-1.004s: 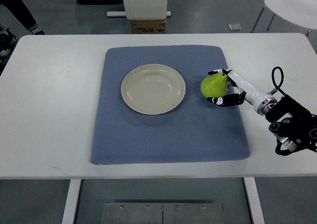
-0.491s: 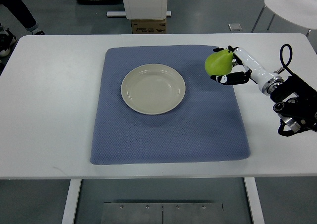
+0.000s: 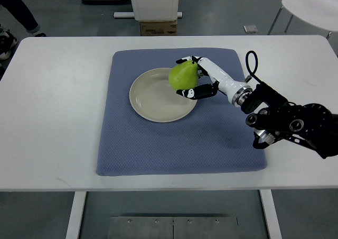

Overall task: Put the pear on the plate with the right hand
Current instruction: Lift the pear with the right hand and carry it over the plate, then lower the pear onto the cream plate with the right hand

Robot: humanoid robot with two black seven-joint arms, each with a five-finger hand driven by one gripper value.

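Observation:
A green pear is held in my right hand, whose white and black fingers curl around it. The pear hangs over the right rim of the cream plate, which rests in the middle of a blue mat. Whether the pear touches the plate I cannot tell. My right arm reaches in from the right edge across the mat's right side. The left arm is out of sight.
The mat lies on a white table. Beyond the far table edge stand a white cabinet base, a cardboard box and a white chair. A person's leg shows at the top left.
My right hand has lifted the pear off the mat's right side and carried it left, so it now hangs over the plate's right rim. The arm has reached further in.

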